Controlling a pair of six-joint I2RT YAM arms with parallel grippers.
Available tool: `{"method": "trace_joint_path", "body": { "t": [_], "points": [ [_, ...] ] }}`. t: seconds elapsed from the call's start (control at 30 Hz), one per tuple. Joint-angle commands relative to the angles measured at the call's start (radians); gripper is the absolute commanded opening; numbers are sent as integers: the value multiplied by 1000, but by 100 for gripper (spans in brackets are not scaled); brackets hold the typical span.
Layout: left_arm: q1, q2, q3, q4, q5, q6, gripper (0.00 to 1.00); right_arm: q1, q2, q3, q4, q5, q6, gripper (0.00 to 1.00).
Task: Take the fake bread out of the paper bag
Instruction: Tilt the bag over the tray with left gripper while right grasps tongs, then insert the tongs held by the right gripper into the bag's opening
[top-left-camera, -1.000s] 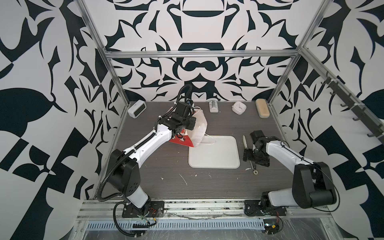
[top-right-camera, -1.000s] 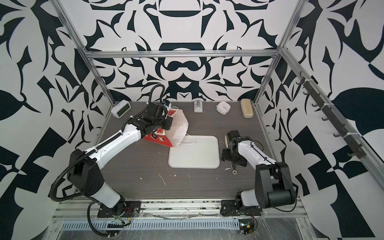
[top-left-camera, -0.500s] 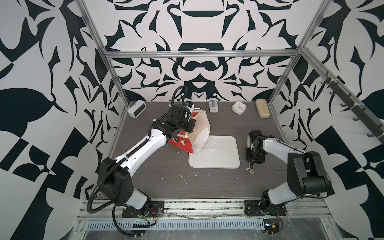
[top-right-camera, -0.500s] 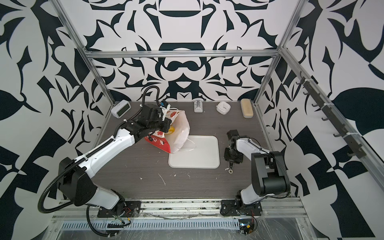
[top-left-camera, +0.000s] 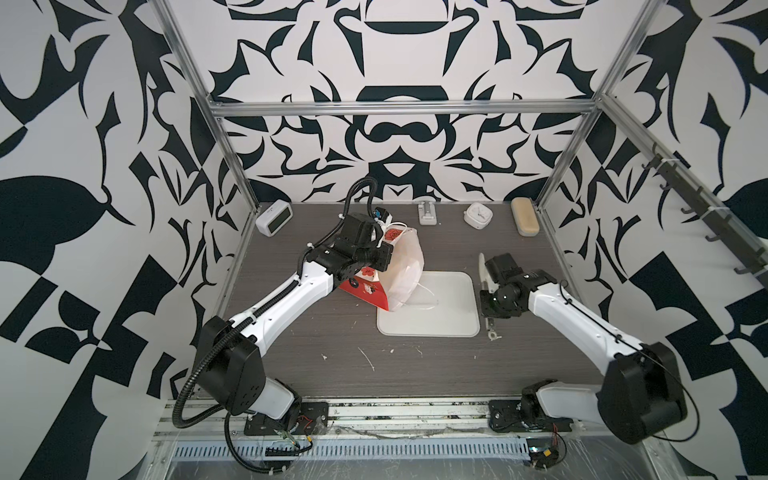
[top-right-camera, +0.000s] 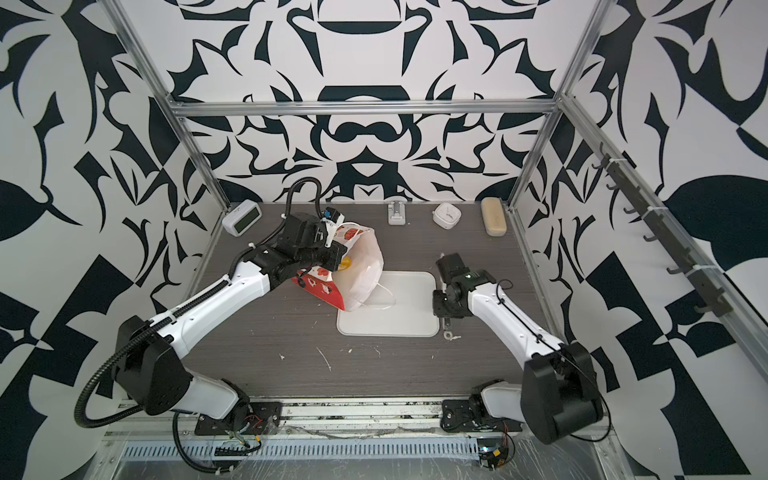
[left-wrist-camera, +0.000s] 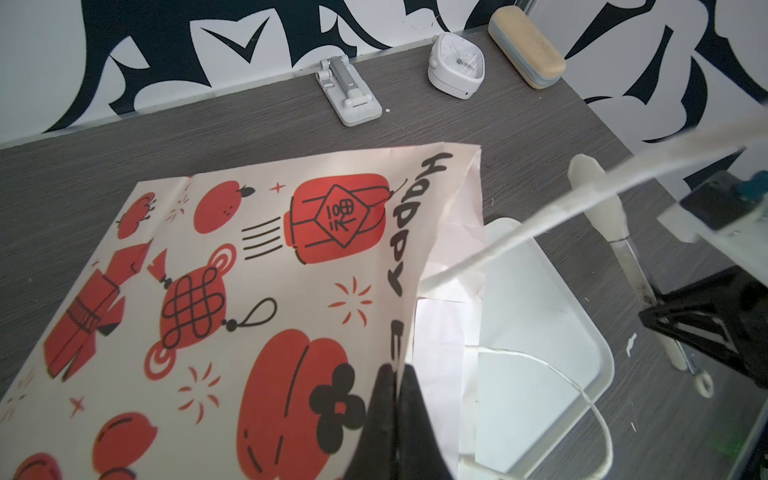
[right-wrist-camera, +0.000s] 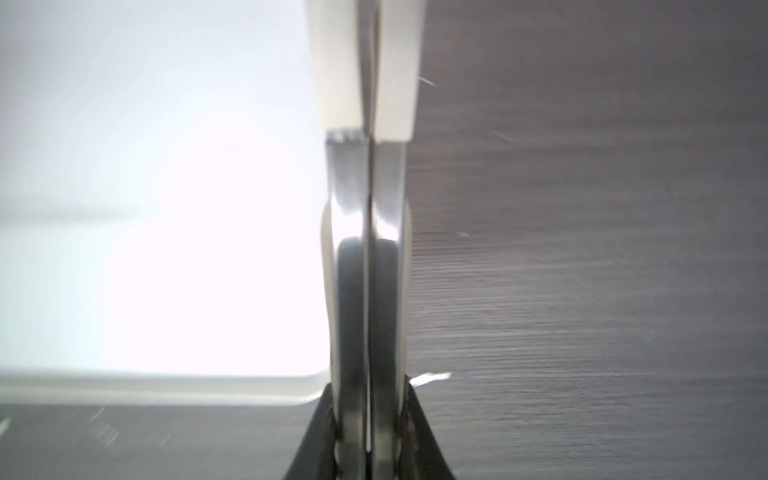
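On paper bag (left-wrist-camera: 249, 270) rim, left gripper (left-wrist-camera: 392, 376)

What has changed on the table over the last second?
The right pincer closed on the tongs lying right of the white tray. The left pincer still pinches the edge of the paper bag, its mouth tipped toward the tray.
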Motion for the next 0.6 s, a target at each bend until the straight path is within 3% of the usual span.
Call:
{"method": "trace_joint_path", "body": {
  "t": [0.0,0.17,0.57],
  "points": [
    [-11,21,4,37,7,-9,0,123,-46,89,-124,-34,-34,0],
    [-27,46,18,34,-20,16,0,284,-54,104,-126,-188,-16,0],
    [-58,49,-2,53,-60,41,0,418,90,183,-97,-196,-52,0]
  ]
}}
